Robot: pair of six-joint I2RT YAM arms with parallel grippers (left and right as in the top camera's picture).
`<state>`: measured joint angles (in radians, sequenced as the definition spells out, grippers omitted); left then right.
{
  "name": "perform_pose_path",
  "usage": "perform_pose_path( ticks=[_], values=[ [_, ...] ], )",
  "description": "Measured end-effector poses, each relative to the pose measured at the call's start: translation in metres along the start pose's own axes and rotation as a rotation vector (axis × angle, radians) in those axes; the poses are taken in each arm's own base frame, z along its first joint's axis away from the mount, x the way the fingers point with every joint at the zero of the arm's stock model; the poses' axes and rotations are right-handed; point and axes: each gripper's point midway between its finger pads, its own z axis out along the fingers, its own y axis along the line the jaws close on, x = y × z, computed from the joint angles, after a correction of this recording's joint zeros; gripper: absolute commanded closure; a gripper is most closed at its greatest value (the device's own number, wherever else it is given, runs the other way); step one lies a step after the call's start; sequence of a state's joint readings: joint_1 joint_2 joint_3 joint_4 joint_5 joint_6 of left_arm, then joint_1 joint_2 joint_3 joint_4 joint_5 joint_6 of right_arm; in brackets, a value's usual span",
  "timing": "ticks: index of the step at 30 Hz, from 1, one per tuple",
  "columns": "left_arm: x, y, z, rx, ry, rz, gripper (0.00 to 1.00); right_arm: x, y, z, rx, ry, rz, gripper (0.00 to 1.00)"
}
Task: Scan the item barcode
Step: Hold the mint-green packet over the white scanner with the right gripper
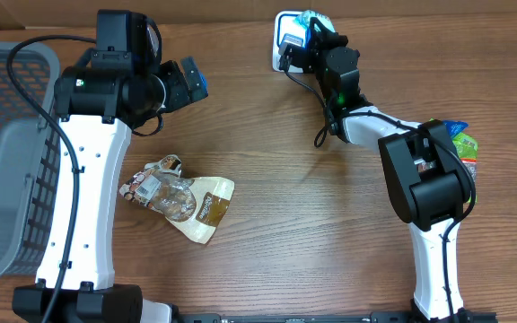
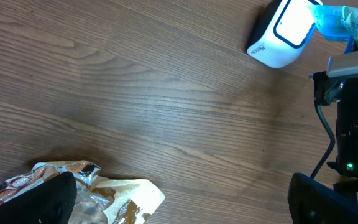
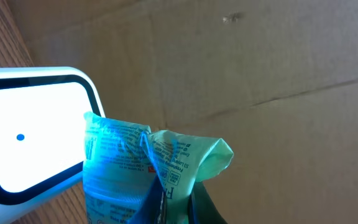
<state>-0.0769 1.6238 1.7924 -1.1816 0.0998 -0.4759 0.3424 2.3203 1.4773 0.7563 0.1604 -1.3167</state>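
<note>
A white barcode scanner (image 1: 285,38) (image 2: 283,34) (image 3: 30,134) with a glowing window sits at the table's far edge. My right gripper (image 1: 312,36) (image 3: 178,208) is shut on a crumpled green packet (image 1: 311,19) (image 2: 344,22) (image 3: 145,162). It holds the packet's printed face right against the scanner window. My left gripper (image 1: 189,81) (image 2: 179,208) hangs open over the table's far left part with nothing between its fingers. A brown and clear snack bag (image 1: 182,197) (image 2: 114,196) lies on the wood just beside the left finger (image 2: 33,202).
A grey mesh basket (image 1: 7,135) stands along the left edge. More green and blue packets (image 1: 463,144) lie at the right, partly behind the right arm's base. A brown cardboard wall (image 3: 260,74) rises behind the scanner.
</note>
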Motion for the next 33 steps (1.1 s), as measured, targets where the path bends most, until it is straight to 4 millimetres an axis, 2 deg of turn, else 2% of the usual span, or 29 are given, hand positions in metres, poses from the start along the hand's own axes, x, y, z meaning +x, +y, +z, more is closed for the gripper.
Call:
perform_pose_path(
  ticks=[18,27,33],
  values=[
    [0.000,0.000,0.000,0.000,0.000,0.000,0.00,0.000,0.001,0.000,-0.005,0.001,-0.031,0.96],
    [0.000,0.000,0.000,0.000,0.000,0.000,0.00,-0.005,-0.014,0.000,0.058,-0.019,-0.043,0.96],
    [0.000,0.000,0.000,0.000,0.000,0.000,0.00,-0.011,-0.005,-0.001,0.029,-0.022,-0.086,0.96]
  ],
)
